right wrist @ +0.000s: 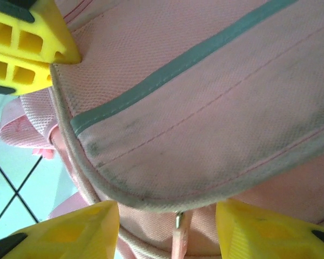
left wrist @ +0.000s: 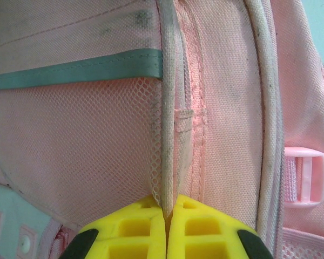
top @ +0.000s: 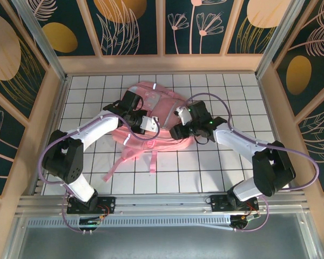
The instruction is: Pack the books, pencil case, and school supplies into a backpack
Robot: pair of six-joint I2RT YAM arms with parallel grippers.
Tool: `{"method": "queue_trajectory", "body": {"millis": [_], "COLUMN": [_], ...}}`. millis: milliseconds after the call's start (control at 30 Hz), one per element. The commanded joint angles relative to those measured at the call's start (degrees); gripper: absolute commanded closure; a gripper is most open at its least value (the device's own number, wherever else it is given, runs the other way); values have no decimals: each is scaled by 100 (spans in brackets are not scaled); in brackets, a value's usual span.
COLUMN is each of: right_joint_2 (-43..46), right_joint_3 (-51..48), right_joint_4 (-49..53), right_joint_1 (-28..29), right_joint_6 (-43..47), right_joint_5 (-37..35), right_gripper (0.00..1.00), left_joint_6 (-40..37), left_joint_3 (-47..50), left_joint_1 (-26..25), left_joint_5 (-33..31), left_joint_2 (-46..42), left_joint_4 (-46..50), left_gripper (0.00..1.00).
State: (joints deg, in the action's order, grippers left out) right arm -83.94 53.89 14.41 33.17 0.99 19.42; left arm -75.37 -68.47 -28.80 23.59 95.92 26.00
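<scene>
Currently the grubby pink backpack [top: 156, 102], grey-trimmed, is lying on the table [top: 232, 91] between both arms, the left gripper [left wrist: 166, 218] is pinching its piping seam tight, and the right gripper [right wrist: 167, 224] is straddling the zipper edge, jaws half-open.

No legible text or labels
</scene>
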Motion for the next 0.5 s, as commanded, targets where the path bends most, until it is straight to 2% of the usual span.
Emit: {"method": "queue_trajectory", "body": {"millis": [0, 100, 133, 467], "right_joint_2": [-157, -211, -186, 561], "right_joint_3": [11, 65, 59, -184], "right_joint_4": [-304, -433, -466, -604], "right_joint_1": [21, 15, 13, -25], "right_joint_6": [111, 63, 64, -91], "right_joint_5": [-394, -622, -654, -2234], "right_gripper": [68, 96, 100, 100], "left_joint_6": [-24, 8, 12, -251], "left_joint_3": [-177, -108, -75, 516], "left_joint_1": [33, 32, 32, 117], "left_joint_5": [461, 444, 436, 11], "left_joint_2": [-3, -46, -71, -372], "left_joint_4": [46, 9, -18, -535], "left_gripper": [100, 100, 100, 100]}}
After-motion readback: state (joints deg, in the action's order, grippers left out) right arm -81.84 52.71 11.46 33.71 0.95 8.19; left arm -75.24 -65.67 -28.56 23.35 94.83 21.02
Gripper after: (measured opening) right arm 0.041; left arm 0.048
